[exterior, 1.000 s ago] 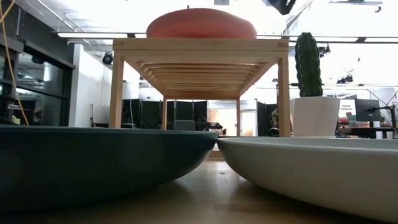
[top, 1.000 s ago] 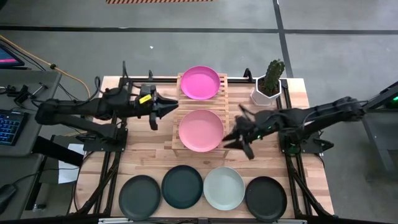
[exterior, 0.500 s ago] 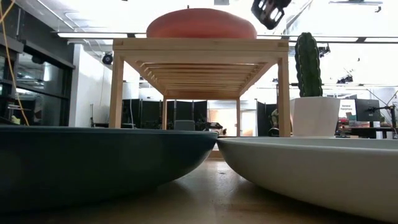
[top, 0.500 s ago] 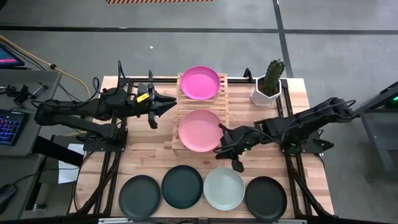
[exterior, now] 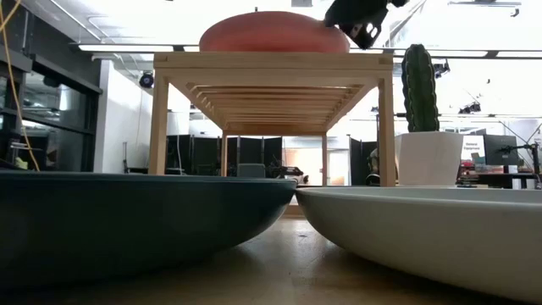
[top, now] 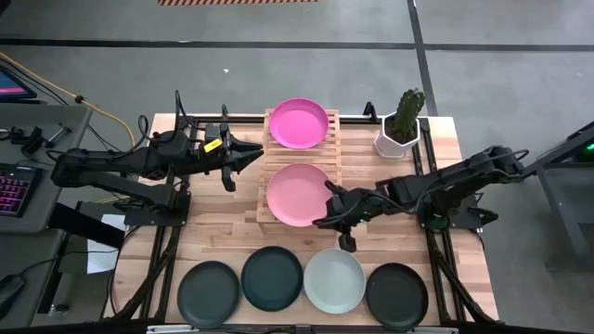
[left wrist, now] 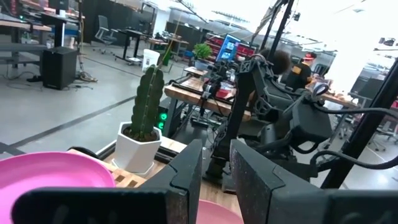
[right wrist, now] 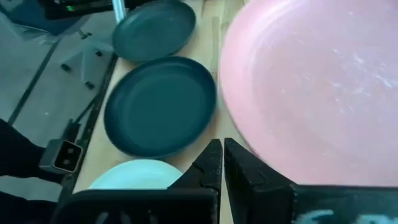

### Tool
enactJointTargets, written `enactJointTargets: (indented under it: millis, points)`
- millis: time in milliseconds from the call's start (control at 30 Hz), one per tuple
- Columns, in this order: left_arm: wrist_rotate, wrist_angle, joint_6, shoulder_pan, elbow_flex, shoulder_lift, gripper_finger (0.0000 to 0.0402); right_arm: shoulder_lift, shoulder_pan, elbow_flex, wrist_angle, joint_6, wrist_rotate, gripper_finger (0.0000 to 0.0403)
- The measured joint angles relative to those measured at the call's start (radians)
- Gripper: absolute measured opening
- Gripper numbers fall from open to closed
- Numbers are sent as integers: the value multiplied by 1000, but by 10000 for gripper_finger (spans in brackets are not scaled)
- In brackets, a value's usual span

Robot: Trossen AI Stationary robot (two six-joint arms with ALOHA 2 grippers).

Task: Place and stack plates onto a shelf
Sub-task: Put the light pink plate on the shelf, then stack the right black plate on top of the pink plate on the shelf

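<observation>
From the left, our left gripper (top: 249,155) waits beside the shelf (top: 299,165), its fingers almost together and empty. Both pink plates (top: 299,194) lie on the shelf slats. In the front row on the table lie two dark plates (top: 209,292), then the pale mint plate (top: 334,281), then one more dark plate (top: 397,295). We judge these plates stiff, light and smooth, so the rim is the place to take hold, and a thin rim can slip. Our right gripper (top: 336,223) hovers at the shelf's front corner, above the gap before the mint plate, fingers nearly closed and empty. The shelf edge is close to it; the cactus pot (top: 400,139) stands well apart.
</observation>
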Motion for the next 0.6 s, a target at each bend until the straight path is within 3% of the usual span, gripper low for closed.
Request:
enactJointTargets:
  millis: [400, 600]
  points:
    - [-7, -1, 0, 0, 0, 0, 74, -2, -47, 22, -48, -8, -9, 0]
    - [-10, -1, 0, 0, 0, 0, 74, -52, -35, 77, -204, -16, -41, 0]
